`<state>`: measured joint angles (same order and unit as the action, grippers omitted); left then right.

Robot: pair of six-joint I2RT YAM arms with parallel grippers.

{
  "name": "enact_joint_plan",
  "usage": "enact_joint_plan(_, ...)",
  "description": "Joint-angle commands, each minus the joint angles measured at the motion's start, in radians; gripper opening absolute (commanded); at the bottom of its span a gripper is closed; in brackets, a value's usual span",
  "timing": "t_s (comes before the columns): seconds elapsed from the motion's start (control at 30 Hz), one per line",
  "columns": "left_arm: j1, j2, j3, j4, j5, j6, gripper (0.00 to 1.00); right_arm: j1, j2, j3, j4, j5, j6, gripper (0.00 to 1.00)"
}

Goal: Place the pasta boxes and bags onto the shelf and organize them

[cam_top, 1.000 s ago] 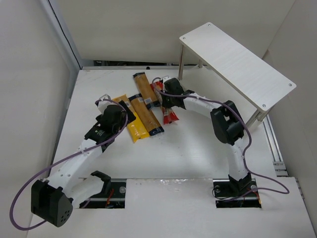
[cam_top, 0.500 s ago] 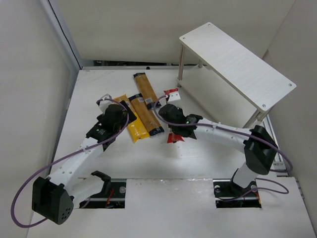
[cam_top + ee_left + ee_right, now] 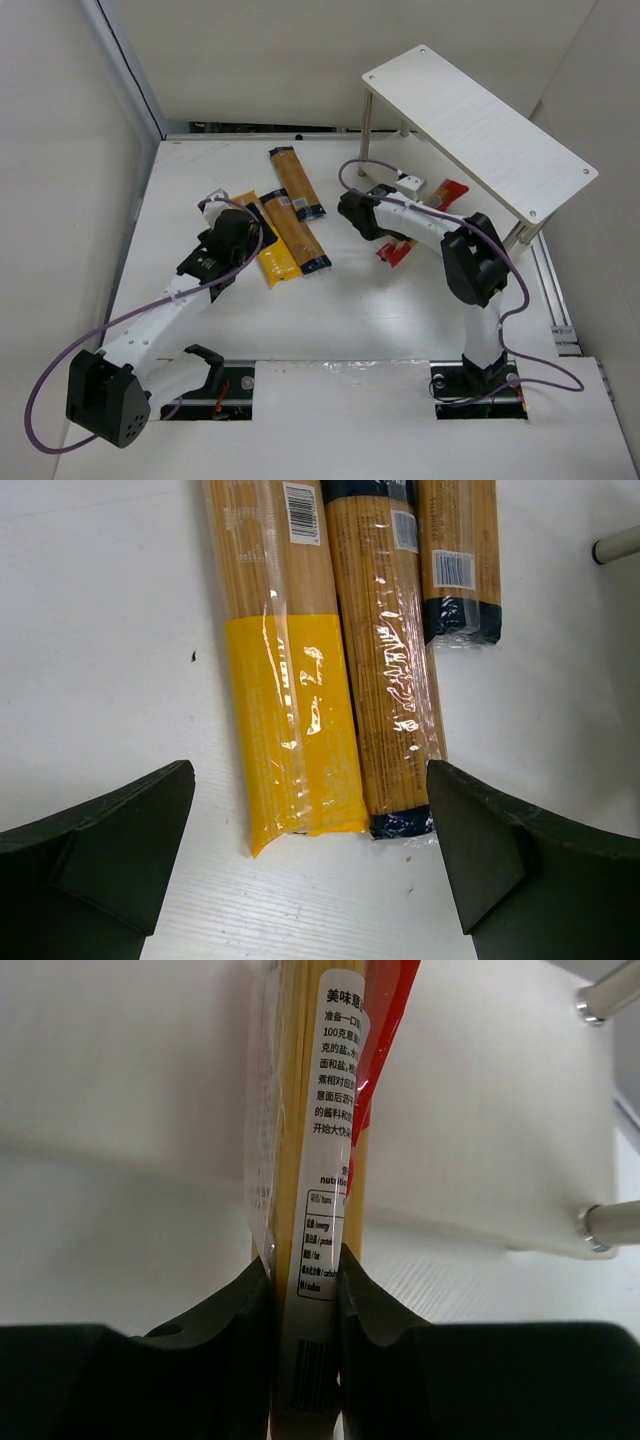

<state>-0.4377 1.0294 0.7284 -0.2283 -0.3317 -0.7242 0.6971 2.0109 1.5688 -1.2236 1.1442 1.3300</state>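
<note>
Four spaghetti packs are in view. Three lie together on the worktop (image 3: 350, 310), left of the shelf (image 3: 480, 120): one yellow bag (image 3: 290, 720) and two orange-brown packs (image 3: 385, 680) (image 3: 458, 540) with dark blue bands. The left hand (image 3: 308, 780) hangs spread wide above them. The right hand (image 3: 305, 1260) is clenched on the one red-and-white pack (image 3: 320, 1160), close by the shelf's legs.
</note>
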Motion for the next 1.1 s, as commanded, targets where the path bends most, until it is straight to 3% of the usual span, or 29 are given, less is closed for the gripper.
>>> enact_joint_plan(0.0,-0.001,-0.002,0.039,0.01,-0.018,0.017,1.0,-0.068,-0.092,0.028,-0.162,0.207,0.066,0.0)
enact_joint_plan(0.13,-0.001,0.021,0.048,0.03,-0.018,0.017,1.0,-0.162,-0.118,-0.004,-0.162,0.247,0.032,0.0)
enact_joint_plan(0.47,-0.001,0.126,0.091,0.053,-0.009,0.026,1.0,-0.264,-0.095,-0.049,-0.162,0.25,-0.012,0.02)
enact_joint_plan(0.5,-0.001,0.126,0.091,0.053,-0.009,0.026,1.0,-0.28,-0.095,-0.061,-0.162,0.25,-0.012,0.09)
enact_joint_plan(0.53,-0.001,0.141,0.101,0.063,-0.009,0.035,1.0,-0.28,-0.095,-0.061,-0.162,0.24,-0.021,0.24)
enact_joint_plan(0.57,-0.001,0.156,0.117,0.063,-0.009,0.035,1.0,-0.28,-0.084,-0.061,-0.162,0.239,-0.034,0.47)
enact_joint_plan(0.6,-0.001,0.165,0.117,0.072,-0.009,0.035,1.0,-0.28,-0.084,-0.061,-0.162,0.239,-0.034,0.77)
enact_joint_plan(0.63,-0.001,0.175,0.134,0.084,-0.009,0.035,1.0,-0.28,-0.072,-0.061,-0.162,0.23,-0.049,0.85)
enact_joint_plan(0.8,-0.001,0.285,0.236,0.093,0.016,0.057,1.0,-0.176,-0.031,-0.061,-0.162,0.23,-0.089,0.99)
enact_joint_plan(1.07,-0.001,0.451,0.382,0.102,0.025,0.066,1.0,0.068,-0.015,-0.03,-0.162,0.112,-0.121,0.99)
